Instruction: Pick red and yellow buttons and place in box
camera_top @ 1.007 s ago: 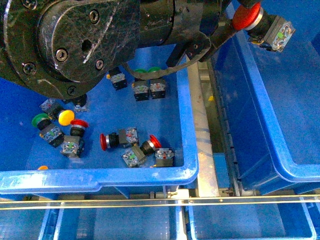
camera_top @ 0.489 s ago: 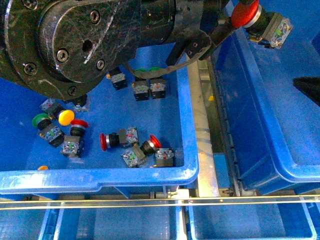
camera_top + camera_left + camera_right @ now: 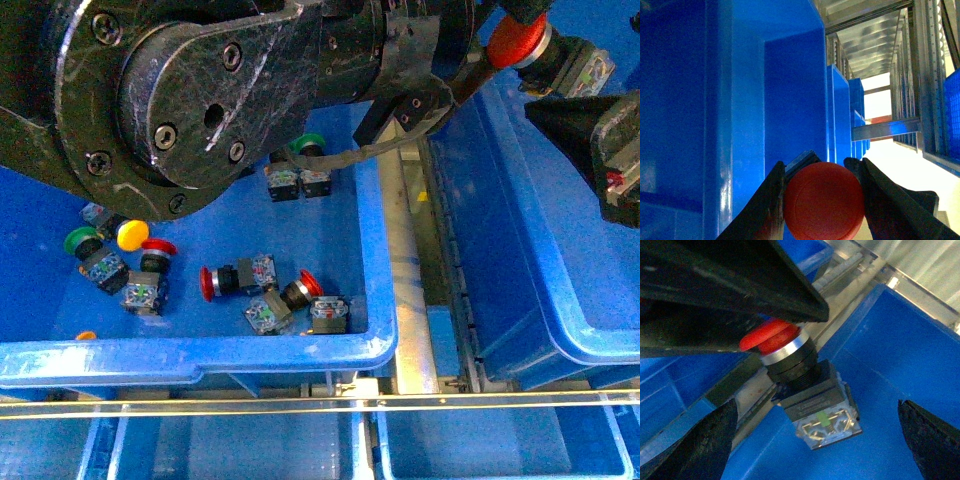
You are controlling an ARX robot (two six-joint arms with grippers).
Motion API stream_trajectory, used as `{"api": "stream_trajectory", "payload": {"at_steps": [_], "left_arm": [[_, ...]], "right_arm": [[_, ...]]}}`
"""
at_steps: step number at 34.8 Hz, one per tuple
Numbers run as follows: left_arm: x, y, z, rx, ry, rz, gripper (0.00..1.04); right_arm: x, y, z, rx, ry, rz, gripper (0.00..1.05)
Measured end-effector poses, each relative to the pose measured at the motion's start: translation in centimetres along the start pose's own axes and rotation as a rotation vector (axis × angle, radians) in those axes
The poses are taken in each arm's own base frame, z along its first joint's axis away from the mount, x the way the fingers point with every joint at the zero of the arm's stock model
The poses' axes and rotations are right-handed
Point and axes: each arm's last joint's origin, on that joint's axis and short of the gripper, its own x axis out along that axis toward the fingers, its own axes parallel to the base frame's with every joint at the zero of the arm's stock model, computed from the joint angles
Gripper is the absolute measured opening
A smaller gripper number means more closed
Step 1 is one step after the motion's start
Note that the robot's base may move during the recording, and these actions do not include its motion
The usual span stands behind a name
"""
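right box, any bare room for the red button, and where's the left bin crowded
The box is bare from its left wall to its near rim, below the red button. In the left bin, buttons crowd the near wall; the patch behind them, by the right wall, is free.

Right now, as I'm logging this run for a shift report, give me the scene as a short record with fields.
held item: red button, cap clamped between the left gripper jaws
position: hanging above the box, not yet released
right gripper: jaws open, empty, facing the held button
source tote: loose buttons lie inside, including a yellow button, a loose red button and a green button
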Motion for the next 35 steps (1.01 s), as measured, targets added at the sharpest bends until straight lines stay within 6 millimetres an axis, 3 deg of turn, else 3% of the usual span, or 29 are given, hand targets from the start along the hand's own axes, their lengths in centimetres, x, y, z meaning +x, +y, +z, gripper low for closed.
{"api": "stream_trajectory", "payload": {"at_steps": [35], "left_arm": [[0.0,0.0,-0.1,0.0,-0.005,0.005,0.35]], "right_arm": [[2.3,0.2,-1.3,-0.261,-0.023,-0.003,0.98]]}}
